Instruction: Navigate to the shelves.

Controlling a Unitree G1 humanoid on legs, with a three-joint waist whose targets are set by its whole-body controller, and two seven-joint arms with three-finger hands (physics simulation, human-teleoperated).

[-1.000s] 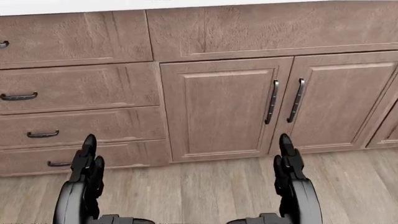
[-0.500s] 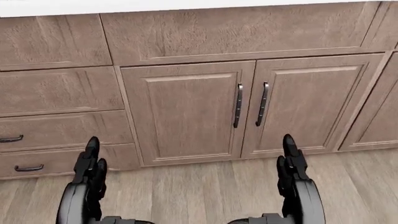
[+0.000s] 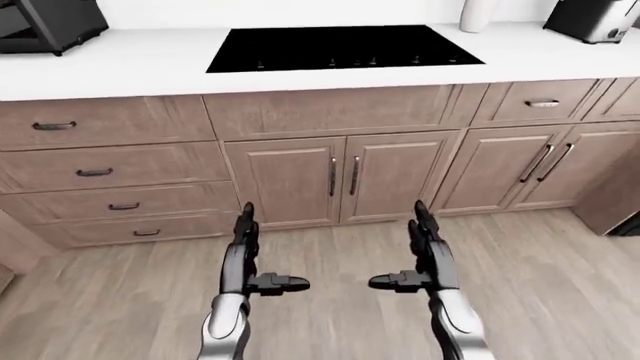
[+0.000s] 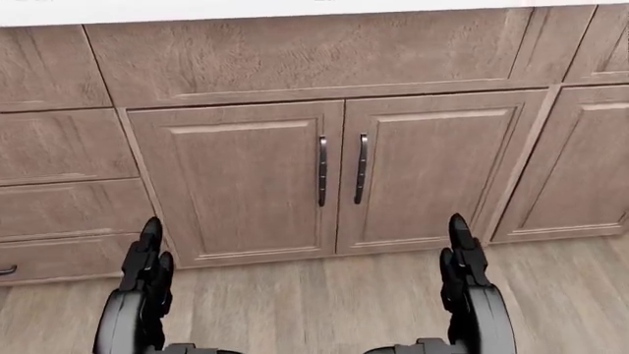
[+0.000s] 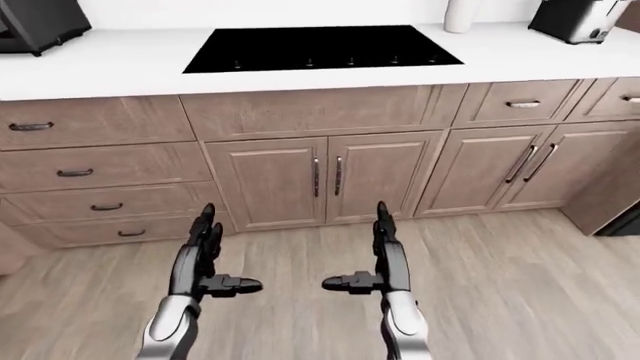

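No shelves show in any view. I face a run of brown wooden base cabinets under a white counter (image 3: 120,67) with a black cooktop (image 3: 345,46) set into it. My left hand (image 3: 250,251) and right hand (image 3: 420,251) are held out low over the wood floor, fingers straight and thumbs pointing inward. Both are open and hold nothing. A double cabinet door (image 4: 339,177) with two dark handles stands straight ahead between the hands.
A drawer stack (image 3: 100,172) fills the left side and more doors (image 3: 535,165) the right. On the counter stand a black appliance (image 3: 45,22) top left, a white cylinder (image 3: 478,13) and a toaster (image 3: 595,16) top right. Something dark (image 3: 630,225) shows at the right edge.
The whole head view has shifted: the double door's handles slid from right of centre to the middle, so the camera has moved rightward along the cabinets. Both hands keep the same pose.
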